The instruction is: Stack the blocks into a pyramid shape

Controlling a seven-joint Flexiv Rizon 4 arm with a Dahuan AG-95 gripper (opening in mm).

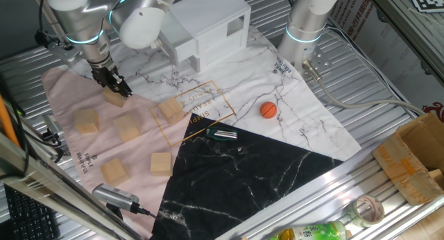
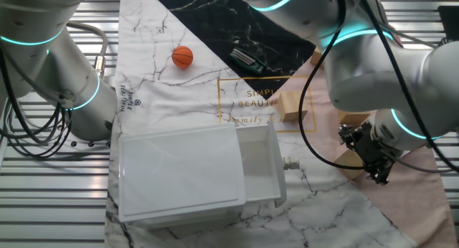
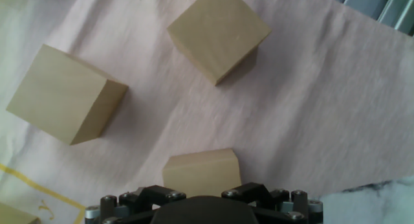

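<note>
The gripper [image 1: 116, 88] is down at a block [image 1: 115, 97] on the pink cloth [image 1: 66, 87]. In the hand view that block [image 3: 200, 171] sits right at the fingers' base, but the fingertips are out of frame, so I cannot tell whether the jaws are clamped on it or merely around it.

Five more blocks lie loose and apart, none stacked: one [image 1: 87, 121] near the cloth's left edge, one [image 1: 127, 127] beside it, one [image 1: 171, 109] by the gold lettering, and two [image 1: 114, 172] [image 1: 161, 163] nearer the camera.

The cubes look like plain, rigid, light wood with flat, fairly smooth faces. A grip on two opposite side faces, centred and square, should hold well; a corner-wise pinch would likely twist the block.

The orange ball [image 1: 268, 109] and the white drawer cabinet stand well away.
</note>
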